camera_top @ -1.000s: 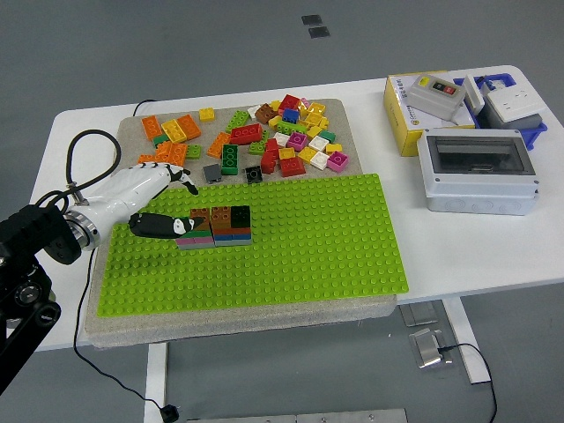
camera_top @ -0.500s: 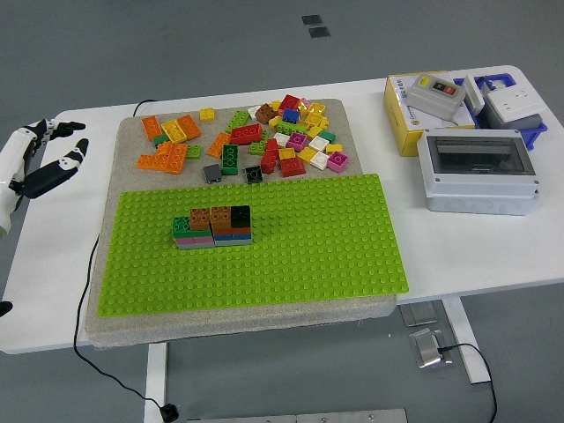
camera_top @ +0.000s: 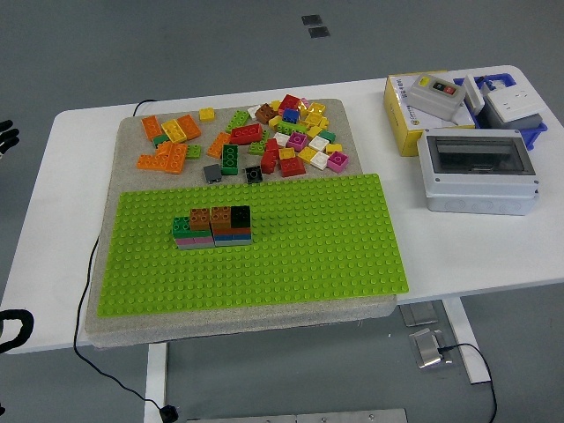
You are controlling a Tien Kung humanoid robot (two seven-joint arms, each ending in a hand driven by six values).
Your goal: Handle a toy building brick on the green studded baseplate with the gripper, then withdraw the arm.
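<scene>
While only a few dark fingertips of the left hand (camera_top: pixel 5 137) show at the left edge, off the surface (camera_top: pixel 458 256), I cannot tell whether its fingers are apart or together. No right hand shows. On the white surface lies a beige mat (camera_top: pixel 101 264) carrying a green baseplate (camera_top: pixel 308 247). A low block of stacked bricks (camera_top: pixel 212 227) stands on the baseplate's left half, topped in green, brown and black, with pink, blue and grey layers beneath; nothing touches it. Beyond the baseplate, on the mat's far part, a loose pile of bricks (camera_top: pixel 264 137) spreads out in orange, yellow, red, green and white. To the right, a grey box with a clear lid (camera_top: pixel 478 169) sits near a yellow box (camera_top: pixel 407 119) and a blue tray (camera_top: pixel 511 106).
</scene>
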